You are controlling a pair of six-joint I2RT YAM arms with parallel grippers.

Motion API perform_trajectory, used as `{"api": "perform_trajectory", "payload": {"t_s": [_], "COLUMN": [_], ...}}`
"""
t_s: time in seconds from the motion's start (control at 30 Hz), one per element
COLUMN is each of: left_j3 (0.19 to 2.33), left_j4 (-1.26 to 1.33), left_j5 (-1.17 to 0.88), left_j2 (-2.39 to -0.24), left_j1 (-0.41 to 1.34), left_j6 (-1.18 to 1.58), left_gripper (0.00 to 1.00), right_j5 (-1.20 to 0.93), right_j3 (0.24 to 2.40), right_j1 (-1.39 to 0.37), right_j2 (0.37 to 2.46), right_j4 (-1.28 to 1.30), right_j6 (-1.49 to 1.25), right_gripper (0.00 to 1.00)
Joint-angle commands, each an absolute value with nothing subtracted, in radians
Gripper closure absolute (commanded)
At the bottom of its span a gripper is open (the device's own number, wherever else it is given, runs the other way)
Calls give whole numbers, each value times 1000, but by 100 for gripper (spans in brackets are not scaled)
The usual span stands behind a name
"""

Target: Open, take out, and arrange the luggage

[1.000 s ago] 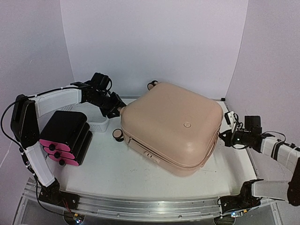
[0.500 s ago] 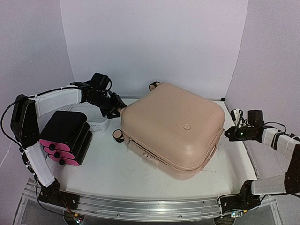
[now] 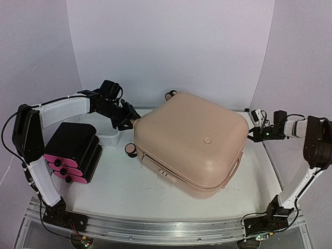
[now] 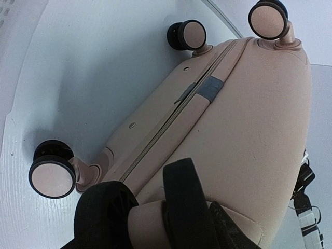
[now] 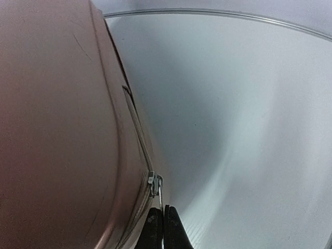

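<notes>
I see the luggage [image 3: 192, 140], a large beige-pink hard-shell suitcase, lying flat in the middle of the white surface [image 3: 129, 194] and turned at an angle. Its two shells are together, and its wheels point to the back left. One wheel [image 3: 130, 149] stands free at the near left corner and another [image 3: 168, 95] at the far corner.

My left gripper [image 3: 129, 120] reaches in from the left to the luggage's back-left corner. In the left wrist view its black fingers [image 4: 182, 202] sit partly apart, clasped round the beige-hubbed corner wheel [image 4: 137, 225] there. The other three wheels and the zip seam run away from them.

My right gripper [image 5: 163, 223] is at the right side of the luggage. Its fingers are pressed tight together on the thin metal zipper pull [image 5: 157, 187], which hangs from the seam just beside the shell.

To the left of the luggage, and apart from it, a black box with three pink drawer fronts [image 3: 72, 150] lies tilted. A white mesh basket [image 3: 106, 137] is just behind it, under my left arm.
</notes>
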State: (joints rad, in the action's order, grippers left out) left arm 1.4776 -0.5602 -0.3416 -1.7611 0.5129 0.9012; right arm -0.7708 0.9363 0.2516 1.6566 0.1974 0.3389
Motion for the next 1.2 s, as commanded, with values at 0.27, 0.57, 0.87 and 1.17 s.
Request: {"api": "perform_trajectory", "payload": {"t_s": [0.27, 0.57, 0.87, 1.17], "left_j3": [1562, 1601, 1558, 1478], "left_j4": [-645, -646, -645, -602], "left_j5": [-162, -121, -151, -238], "left_j2": [-1821, -1859, -1839, -1749], "left_j1": [555, 566, 565, 568], "left_j6": [168, 261, 388, 431], "left_gripper": [83, 83, 79, 71], "right_j5": [-1069, -628, 8, -63], "right_j3": [1386, 1434, 1578, 1563], "right_j1": [278, 231, 220, -164], "right_j2": [2021, 2016, 1704, 1424], "right_j4": [-103, -128, 739, 1126], "right_j6": [700, 428, 132, -392], "right_gripper": [100, 26, 2, 2]}}
